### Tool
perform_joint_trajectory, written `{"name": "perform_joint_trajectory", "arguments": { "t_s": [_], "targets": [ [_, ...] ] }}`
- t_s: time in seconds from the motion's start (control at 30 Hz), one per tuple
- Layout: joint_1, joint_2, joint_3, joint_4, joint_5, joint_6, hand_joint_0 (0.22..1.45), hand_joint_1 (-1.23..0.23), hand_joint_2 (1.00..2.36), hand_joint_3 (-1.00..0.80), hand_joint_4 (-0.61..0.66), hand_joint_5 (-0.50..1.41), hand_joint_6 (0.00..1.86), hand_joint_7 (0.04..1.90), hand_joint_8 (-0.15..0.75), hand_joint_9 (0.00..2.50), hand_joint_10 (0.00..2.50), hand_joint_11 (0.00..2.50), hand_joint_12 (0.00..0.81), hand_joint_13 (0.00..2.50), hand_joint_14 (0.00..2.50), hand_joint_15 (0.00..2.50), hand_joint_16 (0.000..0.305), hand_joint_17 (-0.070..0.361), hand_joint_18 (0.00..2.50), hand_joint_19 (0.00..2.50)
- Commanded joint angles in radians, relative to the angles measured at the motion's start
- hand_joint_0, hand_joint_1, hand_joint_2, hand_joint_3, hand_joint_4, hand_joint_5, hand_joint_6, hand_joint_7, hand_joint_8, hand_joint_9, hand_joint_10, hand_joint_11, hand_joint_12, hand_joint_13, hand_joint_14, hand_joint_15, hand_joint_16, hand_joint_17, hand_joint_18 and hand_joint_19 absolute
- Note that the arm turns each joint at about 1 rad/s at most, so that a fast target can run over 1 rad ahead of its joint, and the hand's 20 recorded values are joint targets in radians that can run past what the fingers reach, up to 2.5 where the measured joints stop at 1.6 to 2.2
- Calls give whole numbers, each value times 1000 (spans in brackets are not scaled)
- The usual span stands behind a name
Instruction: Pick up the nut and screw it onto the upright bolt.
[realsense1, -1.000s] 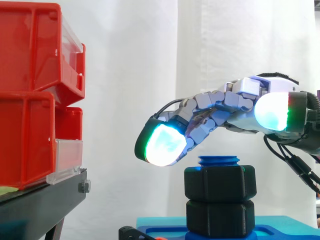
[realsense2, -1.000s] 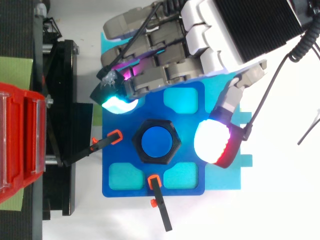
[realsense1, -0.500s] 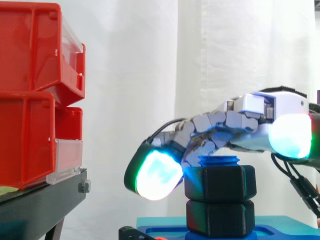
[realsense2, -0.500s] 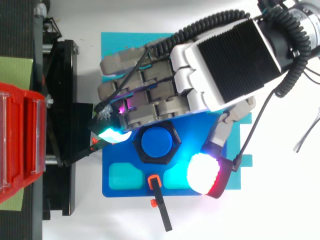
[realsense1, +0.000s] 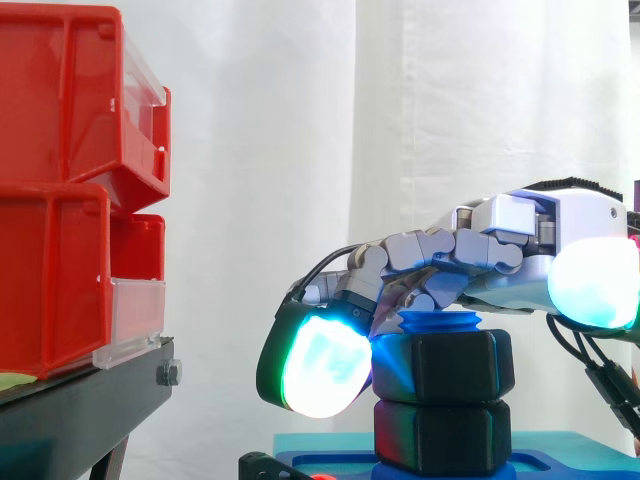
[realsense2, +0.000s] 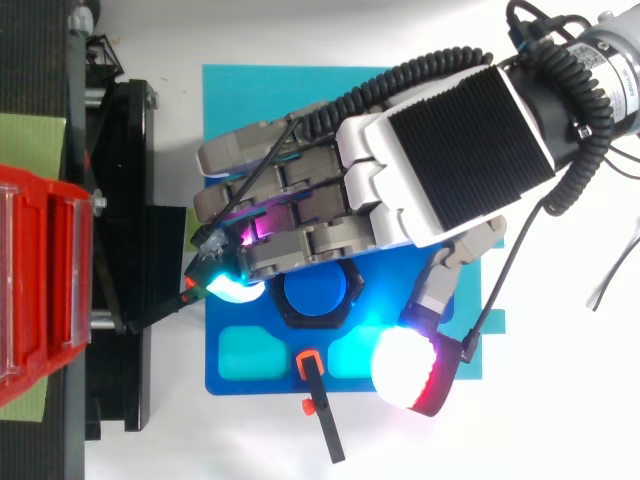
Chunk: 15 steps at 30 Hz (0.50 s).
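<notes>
I'm looking at a white bench (realsense2: 560, 420) carrying a cyan mat (realsense2: 230, 85), and a blue plate (realsense2: 250, 384) lies flat on that mat. A black stand (realsense2: 120, 380) sits just beside the mat's left edge.

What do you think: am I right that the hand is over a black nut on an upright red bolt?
Nearly: the bolt is blue, not red, as the top view shows. The hand is indeed over the black nut on that upright bolt.

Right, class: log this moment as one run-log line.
hand: open, over blue upright bolt | upper black hexagonal nut: on that bolt, thumb pad clear of it | stage: nut not gripped
</notes>
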Motion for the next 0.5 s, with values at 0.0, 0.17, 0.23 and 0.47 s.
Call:
{"name": "perform_joint_trajectory", "arguments": {
  "t_s": [0.0,0.17,0.23,0.47],
  "targets": [
    [0,0,1,1,-1,0,420,-93,1000,-500,284,-82,504,1138,293,701,0,0,329,482,0,0,39,88,277,0],
    [-4,0,-1,4,-4,2,427,-103,1000,-500,277,-74,504,1166,292,714,0,0,324,495,0,0,39,87,286,0],
    [-6,-1,1,6,-5,2,433,-113,1000,-500,277,-72,504,1175,293,719,0,0,321,505,0,0,38,86,296,0],
    [-10,0,-1,20,-5,2,438,-125,1000,-500,273,-66,504,1193,293,742,0,0,312,525,0,0,37,83,313,0]
  ]
}}
